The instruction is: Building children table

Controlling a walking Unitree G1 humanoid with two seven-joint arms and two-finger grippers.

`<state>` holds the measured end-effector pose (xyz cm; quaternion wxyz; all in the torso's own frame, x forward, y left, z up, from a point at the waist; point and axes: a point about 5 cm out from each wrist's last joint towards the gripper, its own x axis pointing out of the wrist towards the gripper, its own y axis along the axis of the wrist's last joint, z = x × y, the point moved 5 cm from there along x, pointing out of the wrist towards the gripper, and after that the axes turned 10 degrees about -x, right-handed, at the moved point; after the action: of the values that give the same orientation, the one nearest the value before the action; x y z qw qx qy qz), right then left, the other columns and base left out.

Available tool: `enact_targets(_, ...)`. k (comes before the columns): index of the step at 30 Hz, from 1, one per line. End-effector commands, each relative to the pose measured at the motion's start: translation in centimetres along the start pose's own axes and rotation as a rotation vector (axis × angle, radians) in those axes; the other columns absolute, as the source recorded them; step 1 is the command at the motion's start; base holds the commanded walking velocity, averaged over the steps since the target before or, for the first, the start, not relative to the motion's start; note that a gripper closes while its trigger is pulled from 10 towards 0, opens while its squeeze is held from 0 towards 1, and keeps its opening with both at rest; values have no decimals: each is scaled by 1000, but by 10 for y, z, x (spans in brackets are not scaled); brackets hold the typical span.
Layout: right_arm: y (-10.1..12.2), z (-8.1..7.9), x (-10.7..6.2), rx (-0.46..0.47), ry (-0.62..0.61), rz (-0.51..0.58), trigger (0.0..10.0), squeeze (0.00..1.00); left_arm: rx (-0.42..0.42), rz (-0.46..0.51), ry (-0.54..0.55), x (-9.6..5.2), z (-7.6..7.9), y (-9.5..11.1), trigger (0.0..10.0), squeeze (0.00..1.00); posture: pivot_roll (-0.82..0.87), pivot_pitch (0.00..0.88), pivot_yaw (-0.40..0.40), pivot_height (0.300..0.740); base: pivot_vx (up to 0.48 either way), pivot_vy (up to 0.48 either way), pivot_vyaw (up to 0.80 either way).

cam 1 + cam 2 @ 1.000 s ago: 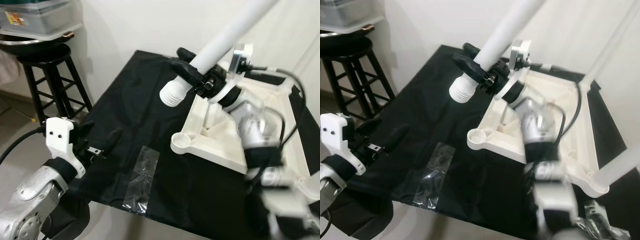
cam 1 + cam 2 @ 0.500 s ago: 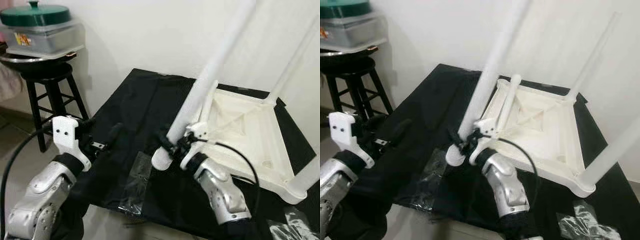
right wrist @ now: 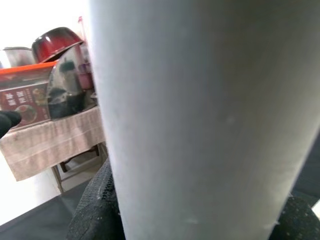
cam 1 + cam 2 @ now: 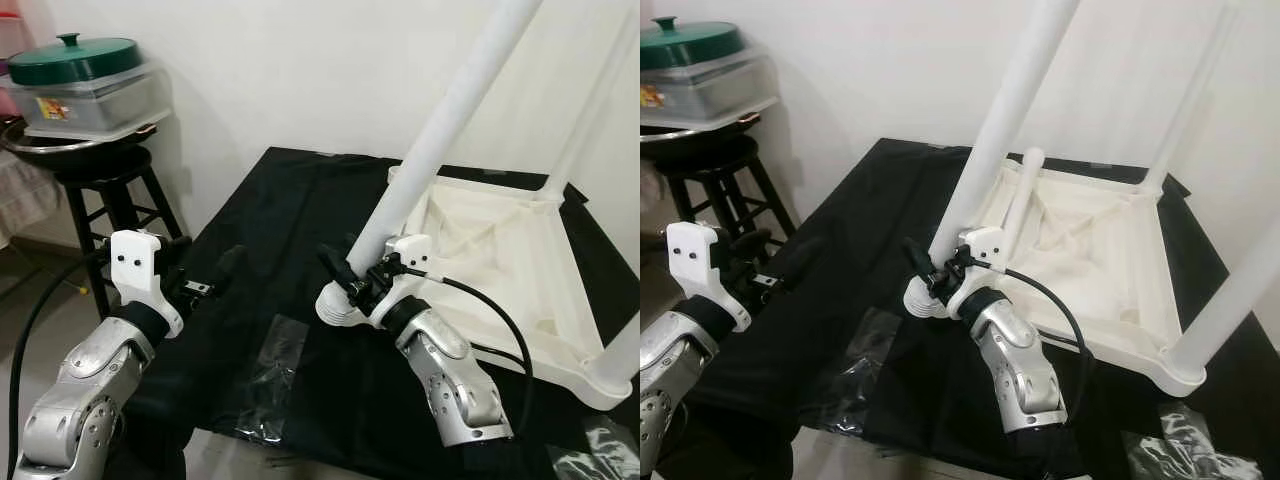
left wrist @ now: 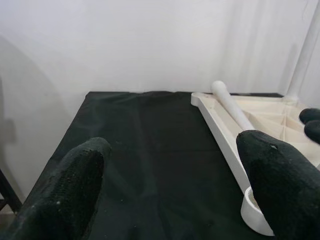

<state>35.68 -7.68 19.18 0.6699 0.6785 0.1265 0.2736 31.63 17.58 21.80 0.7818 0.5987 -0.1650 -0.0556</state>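
Observation:
The white tabletop [image 4: 500, 250] lies upside down on a table draped in black cloth [image 4: 280, 210]. Two legs stand screwed in, one at the far corner [image 4: 1190, 90] and one at the near right corner [image 4: 1230, 290]. A third leg [image 5: 230, 102] lies loose inside the tabletop. My right gripper [image 4: 350, 285] is shut on a fourth white leg [image 4: 440, 130] just above its ribbed end [image 4: 335, 305], which hangs in front of the tabletop's near left corner, the leg tilting up to the right. My left gripper [image 4: 205, 262] is open over the cloth's left edge, its fingers [image 5: 70, 195] empty.
A black stool [image 4: 100, 190] at the left carries a dark pan and a clear box with a green lid [image 4: 75, 55]. Clear plastic bags [image 4: 270, 355] lie on the cloth near its front edge, and more at the right front [image 4: 1185, 440]. A white wall stands behind.
The camera has shifted. My right gripper has brought the leg down from above the tabletop's near left corner to lower in front of it. The left gripper stays open.

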Motion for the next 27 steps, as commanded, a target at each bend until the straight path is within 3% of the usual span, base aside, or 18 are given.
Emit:
enact_targets(1,17,6,8,-29,-1,39,10000,0,34,-40,38,-8,-6,-9,10000,0,-46,0,24,740,0,0,0)
enact_targets(2,23,14,17,-51,-8,41,10000,0,77,-65,69,-14,-9,-17,10000,0,-37,0,18,740,0,0,0)
enact_targets(6,34,26,28,-73,-20,48,10000,0,131,-94,106,-25,-11,-26,10000,0,-25,0,4,740,0,0,0)
enact_targets(11,34,55,48,-158,-40,-26,10000,0,84,-159,88,-46,8,-49,10000,0,-13,0,-48,740,0,0,0)
enact_targets(14,37,60,53,-180,-32,-38,10000,0,70,-178,80,-52,14,-54,10000,0,-12,9,-53,740,0,0,0)
enact_targets(17,41,62,57,-190,-18,-33,10000,0,68,-190,65,-54,19,-57,10000,0,-7,36,-53,740,0,0,0)
enact_targets(18,47,60,61,-189,29,-27,10000,0,55,-207,35,-55,26,-60,10000,0,-6,83,-57,740,0,0,0)
enact_targets(21,51,57,64,-188,89,-20,10000,0,41,-228,7,-57,33,-64,10000,0,-4,100,-59,740,0,0,0)
enact_targets(22,57,47,65,-191,212,-12,10000,0,6,-248,-35,-61,44,-65,10000,0,-8,146,-56,740,0,0,0)
enact_targets(23,57,47,65,-191,212,-12,10000,0,6,-248,-35,-61,44,-65,10000,0,-8,146,-56,740,0,0,0)
enact_targets(24,60,38,64,-205,340,-16,10000,0,-11,-269,-71,-67,53,-66,10000,0,-10,171,-52,740,0,0,0)
enact_targets(25,60,38,64,-205,340,-16,10000,0,-11,-269,-71,-67,53,-66,10000,0,-10,171,-52,740,0,0,0)
enact_targets(26,63,30,61,-203,454,-26,10000,0,-29,-281,-92,-73,60,-65,10000,0,-7,207,-50,740,0,0,0)
enact_targets(27,63,30,61,-203,454,-26,10000,0,-29,-281,-92,-73,60,-65,10000,0,-7,207,-50,740,0,0,0)
